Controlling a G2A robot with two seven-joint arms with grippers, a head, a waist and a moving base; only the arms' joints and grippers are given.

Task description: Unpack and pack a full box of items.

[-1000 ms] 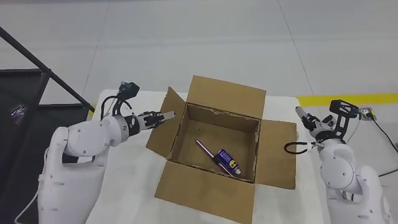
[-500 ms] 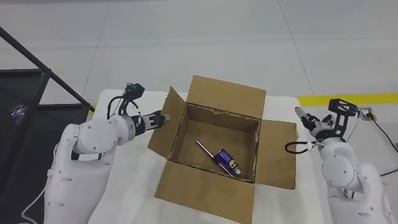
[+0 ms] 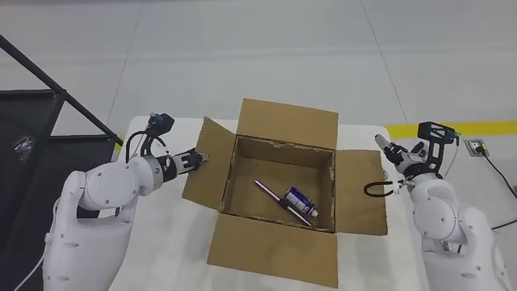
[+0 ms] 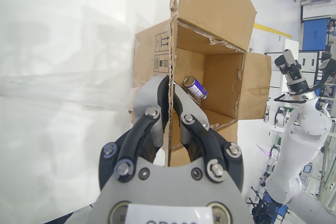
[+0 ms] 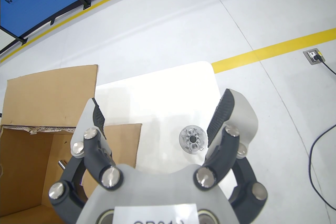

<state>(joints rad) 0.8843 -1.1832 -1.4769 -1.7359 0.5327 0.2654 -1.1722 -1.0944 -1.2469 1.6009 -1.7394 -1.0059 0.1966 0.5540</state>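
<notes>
Since a second ago the box (image 3: pixel 275 250) has slid and turned a little toward my left side, because my left gripper (image 4: pixel 171 87) drew back with the left flap (image 3: pixel 203 166) clamped between its pads. I hold this flap by its torn edge, I think to keep it folded outward so that the opening is free. On the bottom of the box lie a thin rod (image 3: pixel 271 194) and a small blue can (image 3: pixel 299 201), and the can has also shifted a bit. The near wall hides part of the floor, so more items may lie there. My right gripper (image 5: pixel 160 107) hangs over the table (image 3: pixel 161 242) just beyond the right flap (image 3: pixel 359 202), jaws wide apart, holding nothing. Below it is a small round metal piece (image 5: pixel 192 139), perhaps a fitting in the table.
</notes>
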